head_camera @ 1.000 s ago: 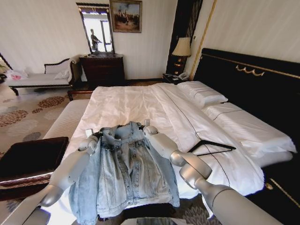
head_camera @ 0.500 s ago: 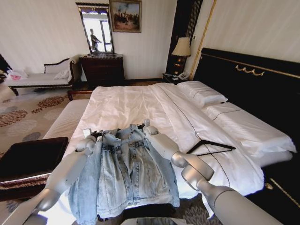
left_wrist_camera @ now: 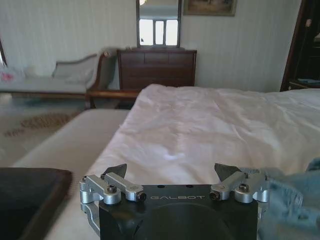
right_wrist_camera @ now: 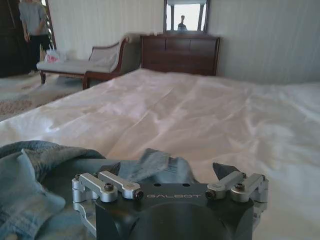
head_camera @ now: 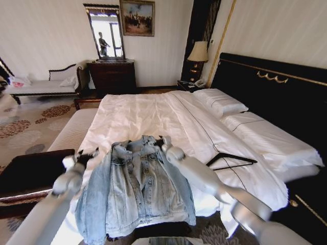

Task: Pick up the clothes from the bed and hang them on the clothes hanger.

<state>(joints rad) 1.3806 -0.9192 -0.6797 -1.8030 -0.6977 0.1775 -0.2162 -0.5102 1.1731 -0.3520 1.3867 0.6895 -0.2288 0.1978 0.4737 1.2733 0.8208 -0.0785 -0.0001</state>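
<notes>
The clothes, a light blue denim jacket (head_camera: 135, 189), lie face up at the foot of the bed (head_camera: 148, 115), the lower half hanging over the edge. My left gripper (head_camera: 82, 154) is open, just off the jacket's left shoulder; in the left wrist view the left gripper (left_wrist_camera: 172, 170) holds nothing, with denim (left_wrist_camera: 295, 200) beside it. My right gripper (head_camera: 162, 142) is at the collar's right side. Seen from the right wrist, the right gripper (right_wrist_camera: 170, 167) is open over a fold of the jacket (right_wrist_camera: 155, 162). The black clothes hanger (head_camera: 230, 159) lies on the sheet to the right.
A dark padded bench (head_camera: 33, 171) stands at the left, near my left arm. A cream upholstered bench (head_camera: 71, 130) runs along the bed's left side. Pillows (head_camera: 219, 102) and the black headboard (head_camera: 276, 87) are at the right. A dresser (head_camera: 112, 76) stands at the far wall.
My left gripper has drawn away to the left from the jacket's shoulder. The right arm has risen a little at the collar. The jacket's left shoulder now lies flatter.
</notes>
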